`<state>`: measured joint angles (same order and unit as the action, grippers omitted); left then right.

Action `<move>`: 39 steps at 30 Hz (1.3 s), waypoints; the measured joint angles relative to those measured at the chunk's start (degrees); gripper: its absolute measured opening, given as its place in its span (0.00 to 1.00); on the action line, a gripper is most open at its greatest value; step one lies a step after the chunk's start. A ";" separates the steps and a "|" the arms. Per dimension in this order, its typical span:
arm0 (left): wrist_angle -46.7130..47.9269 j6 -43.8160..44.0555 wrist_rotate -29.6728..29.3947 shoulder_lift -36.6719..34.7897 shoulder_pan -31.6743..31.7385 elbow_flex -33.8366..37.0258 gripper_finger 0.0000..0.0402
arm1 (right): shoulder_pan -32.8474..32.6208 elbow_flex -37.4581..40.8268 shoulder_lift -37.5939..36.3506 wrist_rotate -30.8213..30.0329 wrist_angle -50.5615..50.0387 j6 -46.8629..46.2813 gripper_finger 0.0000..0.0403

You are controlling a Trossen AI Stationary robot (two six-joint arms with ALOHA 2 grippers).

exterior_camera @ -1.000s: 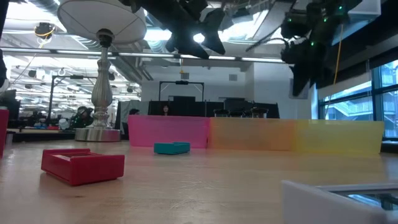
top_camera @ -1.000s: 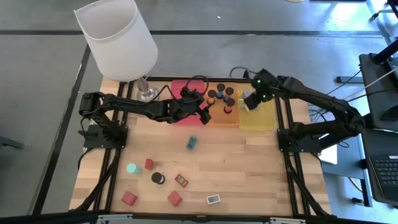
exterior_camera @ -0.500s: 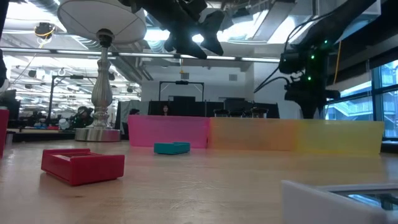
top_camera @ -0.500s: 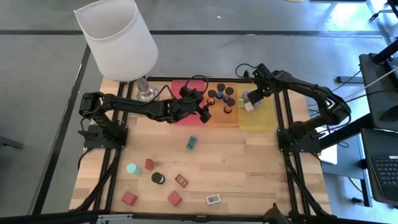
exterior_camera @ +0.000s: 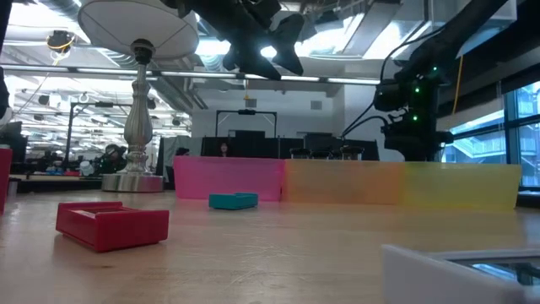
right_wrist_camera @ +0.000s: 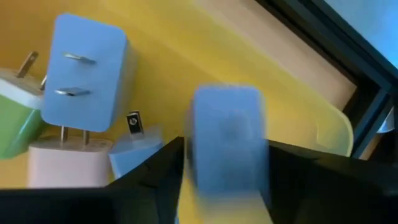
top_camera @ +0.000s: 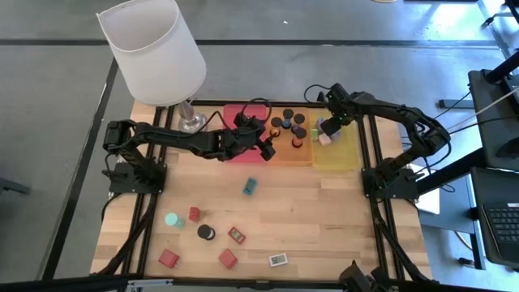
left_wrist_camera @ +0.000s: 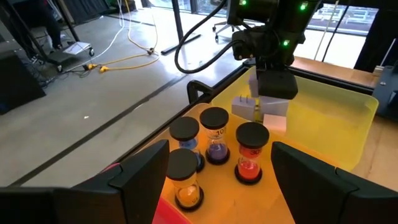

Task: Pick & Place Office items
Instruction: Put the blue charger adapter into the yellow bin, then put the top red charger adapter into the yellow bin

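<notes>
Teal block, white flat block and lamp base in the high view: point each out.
teal block [top_camera: 250, 186], high view, its top face.
white flat block [top_camera: 278, 259], high view, its top face.
lamp base [top_camera: 192, 123], high view, the metal foot.

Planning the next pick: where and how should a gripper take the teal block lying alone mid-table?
Take the teal block from straight above, fingers closing across its two long sides. It lies flat and low on the wooden table, slightly angled, with open space around it, so a top-down pinch across the narrow width looks the surest.

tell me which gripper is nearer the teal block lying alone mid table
Left. The left gripper hangs open over the red tray's edge, just beyond the teal block. The right gripper is farther off, down in the yellow tray, a lavender cube between its fingers.
</notes>
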<state>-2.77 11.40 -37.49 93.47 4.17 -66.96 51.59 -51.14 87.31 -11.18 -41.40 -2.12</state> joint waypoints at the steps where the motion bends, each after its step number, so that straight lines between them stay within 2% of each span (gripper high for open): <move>1: -0.01 0.00 0.00 0.00 0.00 -0.02 0.69 | 0.00 -0.04 0.00 0.00 0.08 0.08 0.45; 7: 0.00 1.32 0.23 0.00 0.00 0.00 0.69 | -0.01 -0.73 -0.01 -1.69 -0.75 -0.43 0.60; 13: 1.47 8.06 4.20 -0.28 -0.19 0.00 0.69 | -0.02 -4.89 -0.66 -4.54 -5.41 -0.36 0.68; 18: 9.78 18.70 8.86 -2.43 -1.76 0.00 0.69 | -0.15 -8.57 -4.83 -4.37 -6.94 -0.38 0.69; 23: 23.52 29.65 14.70 -5.72 -5.51 0.02 0.69 | -0.84 -11.37 -11.18 -4.26 -6.94 -0.36 0.68; 30: 45.49 52.17 24.06 -11.47 -13.94 0.01 0.66 | -1.18 -14.94 -18.27 -4.24 -6.83 -0.34 0.68; 34: 56.42 66.28 25.54 -12.83 -19.72 0.02 0.63 | -1.18 -15.49 -20.34 -4.24 -6.84 -0.34 0.68; 39: 64.03 90.33 27.18 -12.37 -25.76 0.02 0.63 | -1.18 -15.51 -21.07 -4.21 -6.90 -0.34 0.68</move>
<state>61.26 101.73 -10.31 81.10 -21.59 -66.94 50.41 -66.65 66.24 -15.40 -48.29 -2.46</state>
